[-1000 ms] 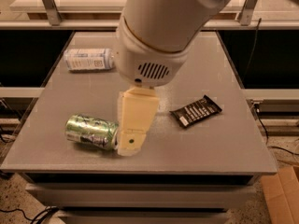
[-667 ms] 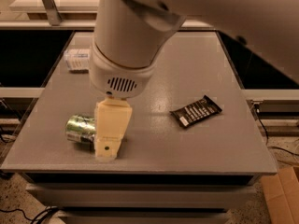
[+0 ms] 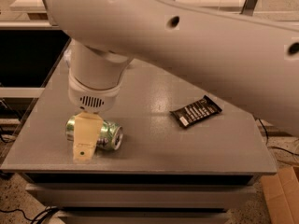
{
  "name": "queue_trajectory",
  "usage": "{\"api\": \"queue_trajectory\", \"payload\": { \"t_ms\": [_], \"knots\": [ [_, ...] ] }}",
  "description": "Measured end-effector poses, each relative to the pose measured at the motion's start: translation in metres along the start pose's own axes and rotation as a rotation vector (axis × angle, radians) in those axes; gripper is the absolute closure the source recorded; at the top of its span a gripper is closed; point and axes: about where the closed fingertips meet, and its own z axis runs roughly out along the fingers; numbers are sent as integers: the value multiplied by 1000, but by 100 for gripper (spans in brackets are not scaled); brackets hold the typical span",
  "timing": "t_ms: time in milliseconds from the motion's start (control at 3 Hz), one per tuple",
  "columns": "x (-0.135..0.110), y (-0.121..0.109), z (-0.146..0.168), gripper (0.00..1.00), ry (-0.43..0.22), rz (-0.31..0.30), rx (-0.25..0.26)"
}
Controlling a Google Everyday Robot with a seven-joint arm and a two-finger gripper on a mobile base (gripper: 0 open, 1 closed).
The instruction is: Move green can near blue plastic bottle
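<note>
1. Your tool (image 3: 88, 143) sits low at the front-left of the grey desk (image 3: 154, 141), right under the white wrist housing (image 3: 96, 78) with its vent grille.
2. The tool's cream flat part hangs above the green can (image 3: 108, 135), covering the can's middle. Its tip is still above the can.
3. You cannot tell here whether the tool is clenched on the can or released, because its far side is hidden behind the can and the wrist.
4. The green can lies on its side on the desk. Its silver end points right-front, and a green stretch shows to the left of the tool.
5. A black snack wrapper (image 3: 195, 111) with white markings lies flat right of centre, well apart from the can.
6. The big white arm link (image 3: 196, 36) crosses the top of the view and hides the back of the desk.
7. A cardboard box (image 3: 280, 195) sits on the floor at lower right, beside the desk.
</note>
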Motion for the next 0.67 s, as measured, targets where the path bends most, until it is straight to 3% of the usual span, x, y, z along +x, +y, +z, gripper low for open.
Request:
{"api": "queue_trajectory", "payload": {
  "t_ms": [333, 667],
  "knots": [
    [4, -10, 27, 0, 26, 56, 0],
    [12, -18, 44, 18, 40, 103, 3]
  ]
}}
